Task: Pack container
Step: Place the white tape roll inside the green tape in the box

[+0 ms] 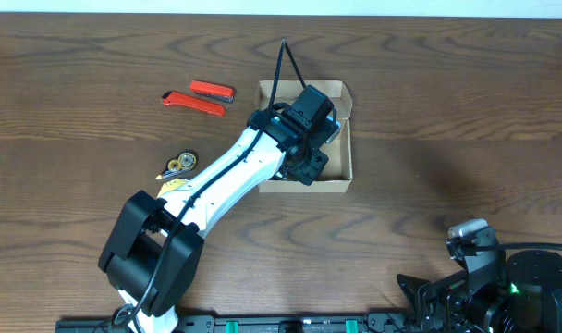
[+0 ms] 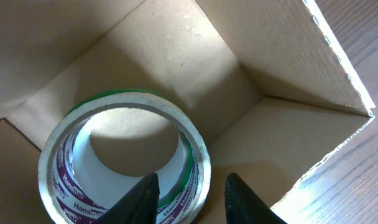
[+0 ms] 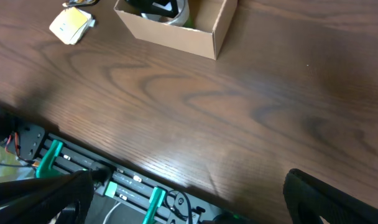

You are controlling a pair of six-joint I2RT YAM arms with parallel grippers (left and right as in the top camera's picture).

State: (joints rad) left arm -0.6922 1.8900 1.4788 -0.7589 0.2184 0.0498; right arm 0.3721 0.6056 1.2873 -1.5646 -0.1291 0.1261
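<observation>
From overhead, the left arm point(image 1: 221, 180) is reaching diagonally from its base at the near-left edge of the table point(image 1: 447, 111) and is bending its wrist steeply down into the container point(image 1: 347, 148), which is sitting open near the table's middle, so the left gripper point(image 1: 305, 168) is hanging inside the walls; the right arm point(image 1: 521, 277) is lying folded at the near-right corner, well apart from everything. Two red tools point(image 1: 212, 91) and a small round item point(image 1: 180, 164) with a yellow tag are lying outside, left of the container, so packing is probably not finished. In the left wrist view, the jaws are standing apart, straddling the wall of a tape roll point(image 2: 58, 177) that is lying flat on the container's floor, one finger inside the ring and one outside; bare cardboard is showing beside the outer finger, so they do not seem to be pinching. Here the risk is sitting: if the arm lifts while the inner finger is catching the ring, the roll could ride up and tip out, or the light container could be dragged; a sideways exit could knock a wall. In the right wrist view, the right gripper point(image 3: 189, 186) is hovering low over the table's front rail point(image 3: 71, 158), jaws spread wide and holding nothing, with the container showing at the top of its view.
</observation>
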